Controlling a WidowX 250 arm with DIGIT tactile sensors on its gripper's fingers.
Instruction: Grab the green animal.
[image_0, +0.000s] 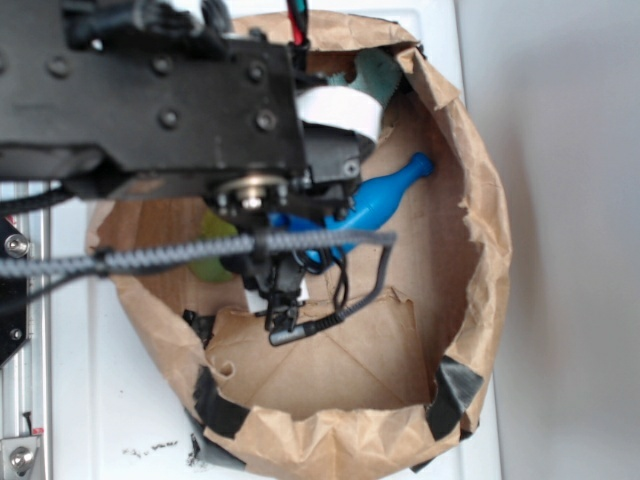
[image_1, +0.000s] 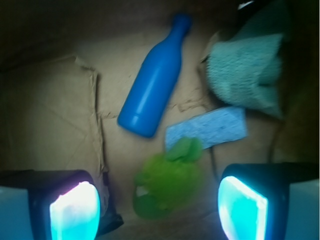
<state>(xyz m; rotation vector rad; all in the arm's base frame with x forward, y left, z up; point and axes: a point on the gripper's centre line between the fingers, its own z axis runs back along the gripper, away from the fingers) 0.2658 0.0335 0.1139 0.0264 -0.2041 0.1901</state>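
Jaws wide, green animal (image_1: 167, 181) between, head up-right.

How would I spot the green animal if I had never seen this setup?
Look inside the brown paper-lined tub, on its floor near the blue bottle. Just below the bottle's base and the light blue sponge lies the green animal, between the open end effector fingers. It alone is lime green and fuzzy; its neighbours are blue or teal.
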